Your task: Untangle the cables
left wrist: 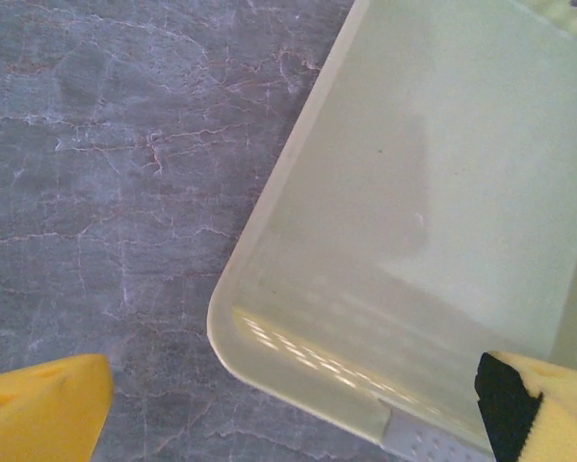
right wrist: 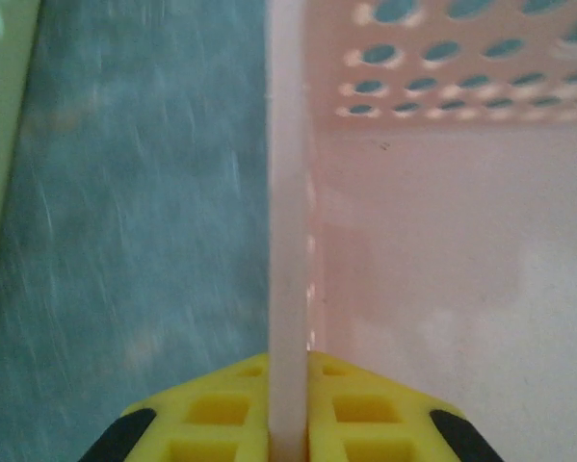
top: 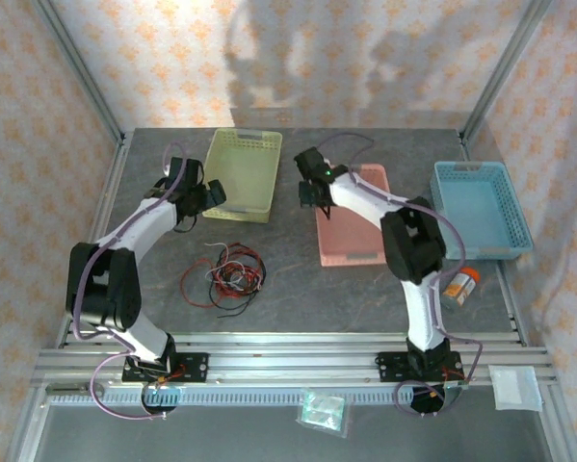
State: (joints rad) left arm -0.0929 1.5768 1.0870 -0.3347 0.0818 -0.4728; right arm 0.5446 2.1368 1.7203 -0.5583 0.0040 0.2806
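The cables lie in a loose tangle of thin black, red and pale loops on the dark table, in front of the left arm, with neither gripper touching them. My left gripper hangs open over the near left corner of the yellow-green basket. One yellow finger is over the table and the other over the basket, and the left gripper holds nothing. My right gripper is shut on the left wall of the pink basket, its yellow pads pressed against both sides of the rim. From above, this gripper sits at the pink basket's far left corner.
The yellow-green basket stands at the back, left of centre. A blue basket stands at the right, with an orange bottle lying in front of it. A small clear packet and a white pad lie below the rail.
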